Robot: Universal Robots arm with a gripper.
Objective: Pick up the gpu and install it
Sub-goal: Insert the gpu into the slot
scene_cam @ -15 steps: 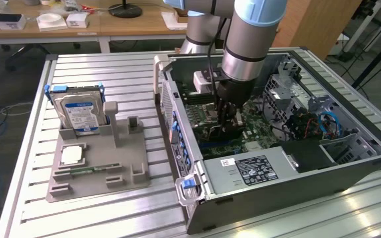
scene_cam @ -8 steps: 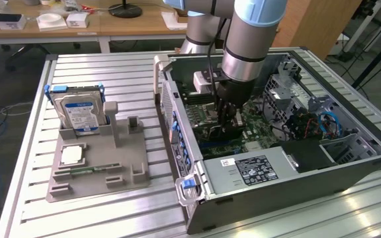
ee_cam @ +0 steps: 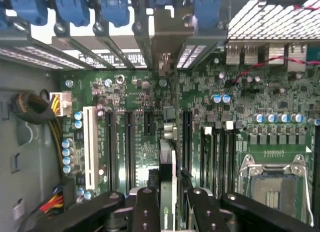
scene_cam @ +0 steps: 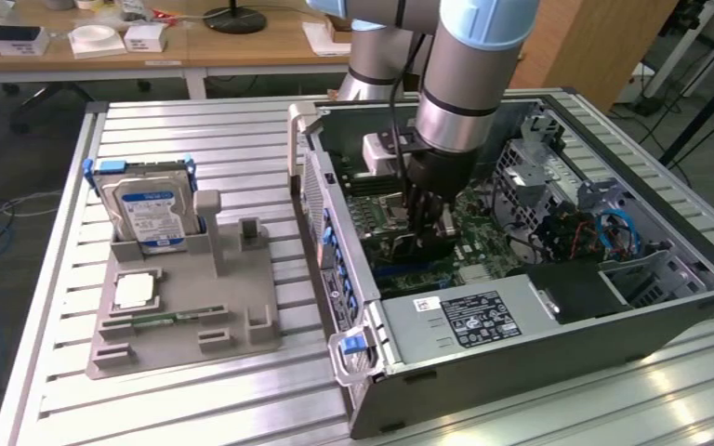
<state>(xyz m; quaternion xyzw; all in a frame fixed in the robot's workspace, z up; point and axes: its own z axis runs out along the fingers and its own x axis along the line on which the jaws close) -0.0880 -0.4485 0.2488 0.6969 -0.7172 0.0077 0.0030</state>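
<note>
Pick-up is done. The gripper (scene_cam: 424, 221) is down inside the open computer case (scene_cam: 556, 364) at the middle of the exterior frame, jaws clenched on the gpu (ee_cam: 168, 164). The card stands edge-on over the motherboard (ee_cam: 131, 123) slots. Seating looks unfinished.

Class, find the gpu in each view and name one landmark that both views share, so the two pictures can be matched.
Exterior view: the gpu hangs from the gripper inside the open computer case, over the green motherboard.
Wrist view: the gpu is seen edge-on, held in the gripper, over the expansion slots.
Shared landmark: the green motherboard.
</note>
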